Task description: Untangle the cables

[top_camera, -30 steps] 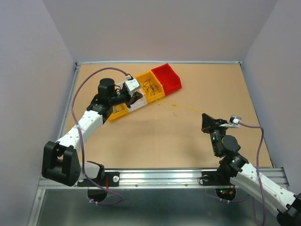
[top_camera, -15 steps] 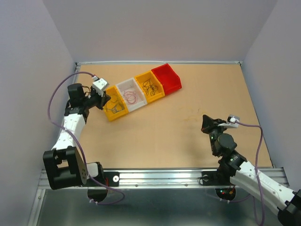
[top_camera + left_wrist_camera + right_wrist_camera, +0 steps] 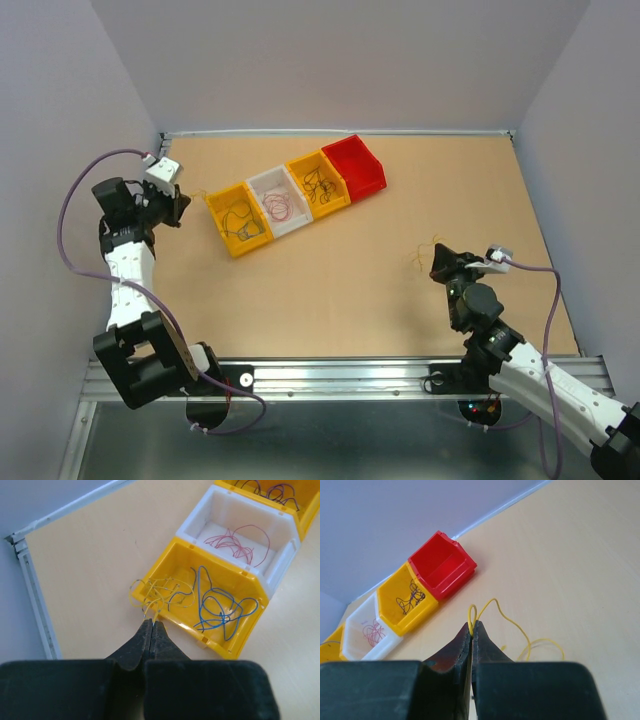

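Left claw (image 3: pixel 151 625) clenched on a yellow strand (image 3: pixel 165 580) at the leftmost yellow bin (image 3: pixel 240 635), right claw (image 3: pixel 472 626) pinching a second yellow strand (image 3: pixel 492 600) right-centre on the table (image 3: pixel 560 555); looks mid-sort, so you'd next lower each into a bin.

No readable text, label or number appears anywhere.

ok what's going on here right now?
Wire untangling, mid-way. Left gripper is shut on a small yellow tangle beside the end yellow bin, which holds blue wires. Right gripper is shut on one yellow wire above the table. Pink wires lie in the white bin, dark wires in the second yellow bin; the red bin is empty.
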### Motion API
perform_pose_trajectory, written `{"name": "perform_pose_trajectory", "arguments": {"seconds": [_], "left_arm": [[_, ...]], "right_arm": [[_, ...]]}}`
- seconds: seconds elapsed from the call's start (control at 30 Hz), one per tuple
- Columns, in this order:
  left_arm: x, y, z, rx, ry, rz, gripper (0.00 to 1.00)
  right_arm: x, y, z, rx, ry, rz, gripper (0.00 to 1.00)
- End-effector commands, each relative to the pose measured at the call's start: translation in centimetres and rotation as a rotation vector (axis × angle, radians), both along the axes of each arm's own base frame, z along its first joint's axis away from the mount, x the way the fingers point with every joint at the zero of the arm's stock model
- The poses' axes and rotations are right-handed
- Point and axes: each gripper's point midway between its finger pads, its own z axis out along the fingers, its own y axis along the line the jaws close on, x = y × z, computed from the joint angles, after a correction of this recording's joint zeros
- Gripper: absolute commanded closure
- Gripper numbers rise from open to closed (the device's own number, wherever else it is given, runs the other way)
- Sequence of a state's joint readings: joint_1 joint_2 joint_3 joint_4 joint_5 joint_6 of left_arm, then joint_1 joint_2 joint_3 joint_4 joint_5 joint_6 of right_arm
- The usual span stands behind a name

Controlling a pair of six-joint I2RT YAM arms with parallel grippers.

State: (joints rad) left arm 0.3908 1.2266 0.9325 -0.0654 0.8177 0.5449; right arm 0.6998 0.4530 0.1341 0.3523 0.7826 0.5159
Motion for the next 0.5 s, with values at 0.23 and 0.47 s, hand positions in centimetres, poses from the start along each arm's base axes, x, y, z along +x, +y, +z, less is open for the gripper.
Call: {"name": "perform_pose_trajectory", "arguments": {"seconds": [0.23, 0.47], "left_arm": [[-1.1, 0.8, 2.9, 0.0, -0.05, 0.017, 1.0], [-2.3, 1.0, 4.1, 0.008, -0.021, 0.058, 1.0]], "right_arm": [[0.1, -0.1, 3.1, 0.06, -0.08, -0.005, 0.99], [0.2, 1.1, 3.4, 0.042, -0.077, 0.055, 0.99]]}}
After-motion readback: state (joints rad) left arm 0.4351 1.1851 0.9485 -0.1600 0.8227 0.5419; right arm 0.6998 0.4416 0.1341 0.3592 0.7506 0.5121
